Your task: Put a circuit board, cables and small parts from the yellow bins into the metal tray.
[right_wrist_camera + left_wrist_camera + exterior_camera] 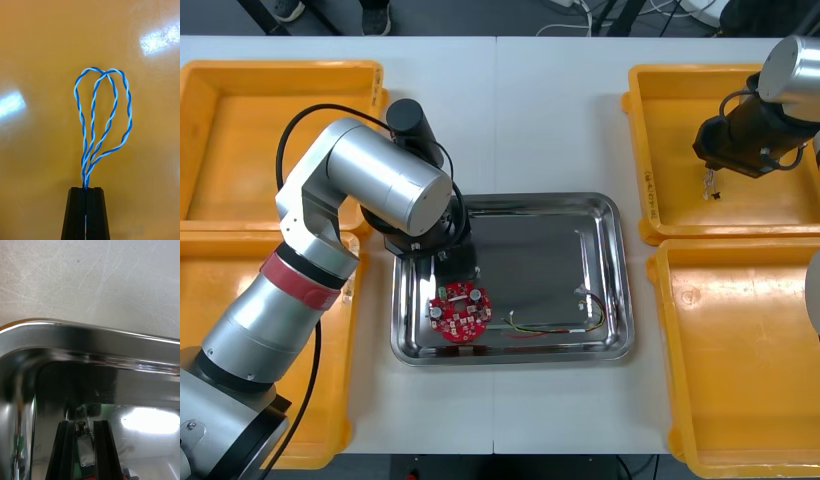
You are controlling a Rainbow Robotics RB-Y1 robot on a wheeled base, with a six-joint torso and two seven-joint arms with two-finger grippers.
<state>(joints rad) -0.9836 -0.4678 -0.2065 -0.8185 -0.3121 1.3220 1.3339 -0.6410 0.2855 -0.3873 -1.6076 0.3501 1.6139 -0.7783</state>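
A blue-and-white twisted cable [101, 120] is held in the black fingers [77, 217] of the right gripper [86, 191]; a silvery small metal part [84, 450] is held in the left gripper [80, 423].

circuit board [461, 311], cable [558, 328] in tray [621, 270]; tray between bins [280, 68]; left pincer [458, 275] behind board.

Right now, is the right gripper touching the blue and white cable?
Touching. In the right wrist view the right gripper is shut on the cable. The left gripper holds a small metal part over the tray.
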